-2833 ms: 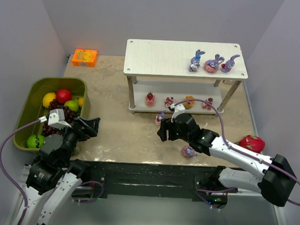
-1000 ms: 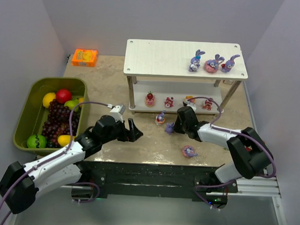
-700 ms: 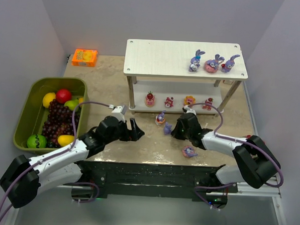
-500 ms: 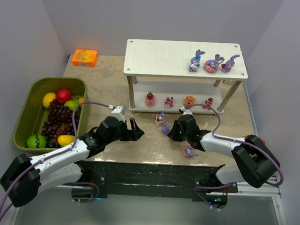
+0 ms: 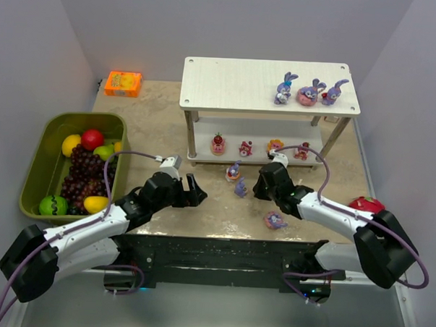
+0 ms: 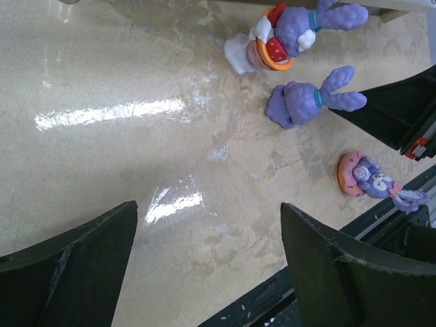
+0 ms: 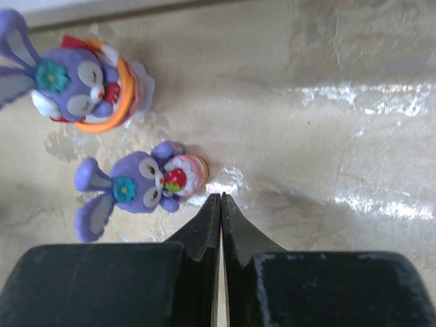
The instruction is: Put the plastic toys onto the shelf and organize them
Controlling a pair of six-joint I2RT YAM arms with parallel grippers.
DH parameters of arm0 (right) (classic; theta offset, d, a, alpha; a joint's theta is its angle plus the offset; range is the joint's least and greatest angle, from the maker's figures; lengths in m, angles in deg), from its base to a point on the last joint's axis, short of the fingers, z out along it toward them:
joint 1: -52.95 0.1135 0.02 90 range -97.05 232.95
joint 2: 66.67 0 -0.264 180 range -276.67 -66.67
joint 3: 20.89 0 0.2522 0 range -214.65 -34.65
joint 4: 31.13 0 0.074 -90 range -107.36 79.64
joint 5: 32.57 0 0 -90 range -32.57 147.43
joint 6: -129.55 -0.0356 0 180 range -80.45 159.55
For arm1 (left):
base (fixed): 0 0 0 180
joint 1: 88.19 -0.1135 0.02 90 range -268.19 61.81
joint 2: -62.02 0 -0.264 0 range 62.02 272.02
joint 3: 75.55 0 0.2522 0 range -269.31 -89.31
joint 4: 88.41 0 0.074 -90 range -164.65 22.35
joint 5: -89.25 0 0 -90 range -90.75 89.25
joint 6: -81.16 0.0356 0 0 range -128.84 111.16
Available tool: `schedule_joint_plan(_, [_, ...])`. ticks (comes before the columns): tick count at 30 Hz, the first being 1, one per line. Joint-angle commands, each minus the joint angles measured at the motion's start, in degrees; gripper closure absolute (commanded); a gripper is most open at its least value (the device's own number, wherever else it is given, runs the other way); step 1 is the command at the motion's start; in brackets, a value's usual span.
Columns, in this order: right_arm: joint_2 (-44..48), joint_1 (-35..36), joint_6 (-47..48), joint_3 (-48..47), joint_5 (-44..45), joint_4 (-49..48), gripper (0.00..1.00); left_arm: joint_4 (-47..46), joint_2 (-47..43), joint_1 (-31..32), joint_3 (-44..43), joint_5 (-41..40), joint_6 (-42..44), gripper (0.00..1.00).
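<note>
Far out on the outer side of the left gripper [image 5: 193, 191] sits the olive-green plastic bin [image 5: 35, 163] of fruit, with a small orange box [image 5: 124, 83] well beyond it. Nearly three seconds ago this gripper was folded back beside the bin. Now its arm reaches over the middle of the table, where it has barely shifted in the last second. Its jaws are spread wide and empty, and the black fingers [image 6: 75, 266] frame bare tabletop.

Ahead of it, toward its partner, lie three loose plastic toys. These are a purple bunny in an orange ring [image 5: 233, 171], a small purple bunny holding a strawberry cake [image 5: 241, 187] and a purple bunny on a pink donut base [image 5: 275, 220].

The right gripper [image 5: 258, 185] has its fingers [image 7: 204, 231] pressed together with nothing between them. Half a second ago its tips were against the small bunny. They have since drawn back, and that toy now lies just off the tips to one side, with the ringed bunny a little further on. The donut bunny sits back beside this gripper's forearm.

Beyond both grippers stands the white two-tier shelf [image 5: 229, 83], its load unchanged. Three purple bunnies [image 5: 308, 93] are on the wood-grain top board and four small cake-like figures [image 5: 245, 147] are on the lower board. A pink-red dragon fruit [image 5: 366, 205] shows at the right arm's outer side.
</note>
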Motion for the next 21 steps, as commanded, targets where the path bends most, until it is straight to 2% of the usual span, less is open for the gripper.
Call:
schedule_joint_plan(1, [-4.2,0.0,3.6,-5.2,4.0,-1.8,0.96,-1.0,-0.9,0.2,0.3,-1.1,-0.8,0.11])
schedule_joint_plan(11, [-15.9,0.0,9.0,-11.7,3.6,-8.2,0.98,-0.3,-1.6,0.3,1.0,0.5,0.0,0.09])
schedule_joint_plan(17, [-16.9,0.0,7.6,-9.8,-1.3,-9.3,0.98,0.1,-2.0,0.3,1.5,-0.1,-0.1,0.07])
schedule_joint_plan(21, [-15.7,0.2,3.5,-7.8,-3.3,-4.1,0.98,0.1,-1.8,0.3,1.6,-0.2,0.1,0.07])
